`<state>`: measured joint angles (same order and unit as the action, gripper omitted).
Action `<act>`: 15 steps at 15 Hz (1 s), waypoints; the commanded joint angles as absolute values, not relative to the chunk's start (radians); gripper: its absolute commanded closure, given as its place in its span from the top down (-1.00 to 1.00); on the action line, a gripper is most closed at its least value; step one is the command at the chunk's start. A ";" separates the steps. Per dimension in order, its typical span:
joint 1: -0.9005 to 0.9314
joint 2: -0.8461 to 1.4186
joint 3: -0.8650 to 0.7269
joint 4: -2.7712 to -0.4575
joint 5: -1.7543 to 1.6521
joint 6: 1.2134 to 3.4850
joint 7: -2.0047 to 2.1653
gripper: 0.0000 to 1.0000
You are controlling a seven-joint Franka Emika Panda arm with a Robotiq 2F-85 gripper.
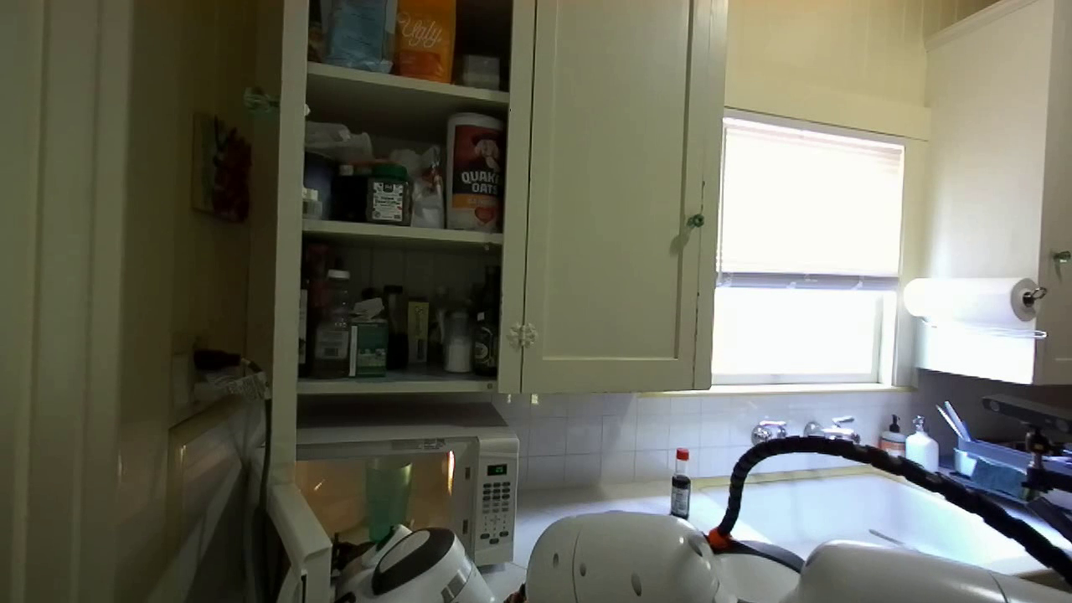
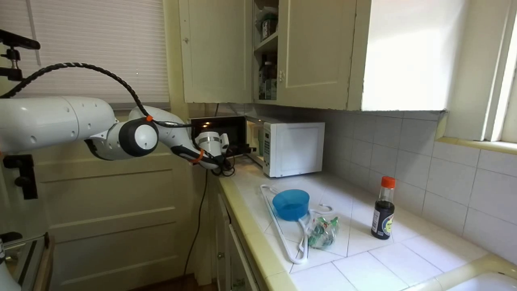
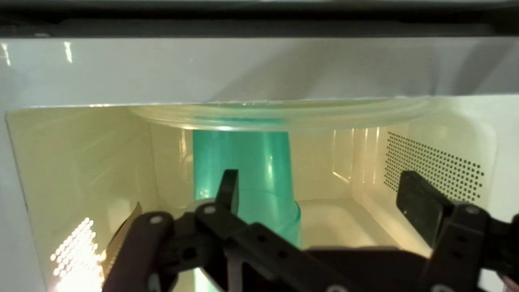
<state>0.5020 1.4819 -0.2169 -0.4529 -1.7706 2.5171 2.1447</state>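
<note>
one green cup [image 3: 263, 170] stands inside the microwave [image 2: 295, 149] on its glass turntable [image 3: 344, 117], which appears at twelve o'clock in the apparently inverted wrist view. we find the fingers [image 3: 419, 211] spread wide, holding nothing, the cup at ten o'clock from their gap. by our judgement, done: door [image 2: 234, 131] open, cup inside, fingers at the opening. outstanding: no grip on the cup, door not shut. a red-capped bottle [image 2: 383, 214] stands on the desk [image 2: 363, 262], at four o'clock in an exterior view.
</note>
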 commanded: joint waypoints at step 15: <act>0.400 1.399 -0.190 -0.521 -1.737 2.576 2.075 1.00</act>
